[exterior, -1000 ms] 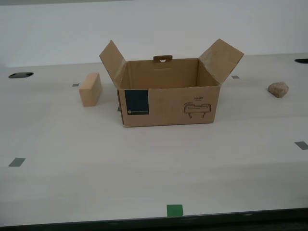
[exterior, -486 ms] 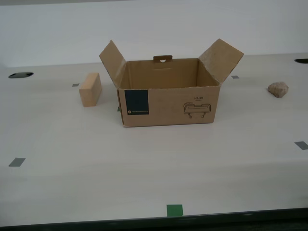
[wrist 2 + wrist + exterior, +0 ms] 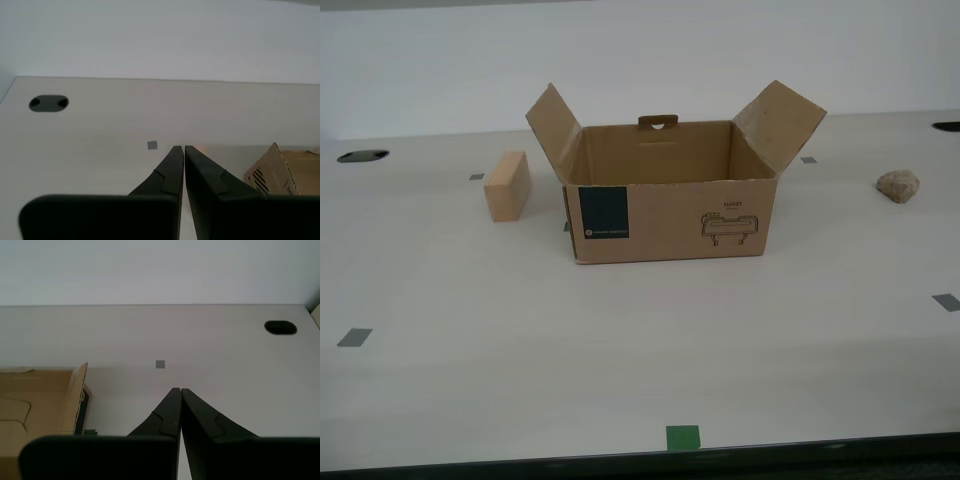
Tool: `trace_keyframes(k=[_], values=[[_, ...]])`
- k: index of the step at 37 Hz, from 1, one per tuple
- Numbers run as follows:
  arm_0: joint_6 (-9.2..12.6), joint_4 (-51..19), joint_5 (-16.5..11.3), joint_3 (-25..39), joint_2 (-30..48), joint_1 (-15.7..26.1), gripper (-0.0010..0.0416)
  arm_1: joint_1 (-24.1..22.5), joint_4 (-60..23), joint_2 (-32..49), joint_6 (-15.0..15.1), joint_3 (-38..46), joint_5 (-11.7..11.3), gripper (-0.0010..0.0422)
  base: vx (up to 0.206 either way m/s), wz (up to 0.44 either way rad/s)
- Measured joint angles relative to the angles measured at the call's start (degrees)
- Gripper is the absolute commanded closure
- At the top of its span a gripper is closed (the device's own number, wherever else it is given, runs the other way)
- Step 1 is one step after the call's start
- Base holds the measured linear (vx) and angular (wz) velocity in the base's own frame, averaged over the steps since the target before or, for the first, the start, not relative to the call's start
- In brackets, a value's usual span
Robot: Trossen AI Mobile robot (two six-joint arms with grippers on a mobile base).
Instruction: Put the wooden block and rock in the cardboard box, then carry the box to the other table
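The cardboard box (image 3: pixel 670 205) stands open in the middle of the desk, flaps raised, with its blue label and line drawing facing the camera. It looks empty inside. The wooden block (image 3: pixel 508 185) lies on the desk toward the exterior view's left of the box, a little apart from it. The rock (image 3: pixel 898 185) sits well off to the exterior view's right. My first gripper (image 3: pixel 177 390) is shut on nothing above the desk, with a box (image 3: pixel 40 400) flap beside it. My second gripper (image 3: pixel 180 148) is also shut and empty, near the other flap (image 3: pixel 272 170). The other table is out of view.
No arm shows in the exterior view. The off-white desk (image 3: pixel 640 340) carries grey tape squares (image 3: pixel 354 337) and a green mark (image 3: pixel 683 437) at its front edge. Dark cable holes (image 3: pixel 362 156) sit near its back corners, against a white wall.
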Motion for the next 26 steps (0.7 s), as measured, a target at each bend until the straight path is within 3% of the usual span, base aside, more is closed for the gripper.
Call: trace_keyframes(k=[11, 16, 19, 26], values=[[0.11, -17.18, 0.00, 11.28, 1.92, -0.02, 0.0407, -0.15, -13.53, 6.16, -1.40, 8.81, 0.09, 0.0413, 0.000, 0.000], [2.08, -24.35, 0.00, 14.95, 3.98, 0.04, 0.0407, -0.24, -17.84, 11.08, -0.87, 13.51, 3.72, 0.0413, 0.000, 0.000], [2.62, -25.94, 0.00, 15.85, 4.70, -0.04, 0.0406, -0.46, -20.87, 14.01, -0.85, 16.63, 5.62, 0.0413, 0.000, 0.000], [3.87, -26.80, 0.00, 16.24, 5.68, 0.04, 0.0406, -1.55, -26.01, 20.06, -0.07, 21.94, 5.81, 0.0412, 0.000, 0.000]])
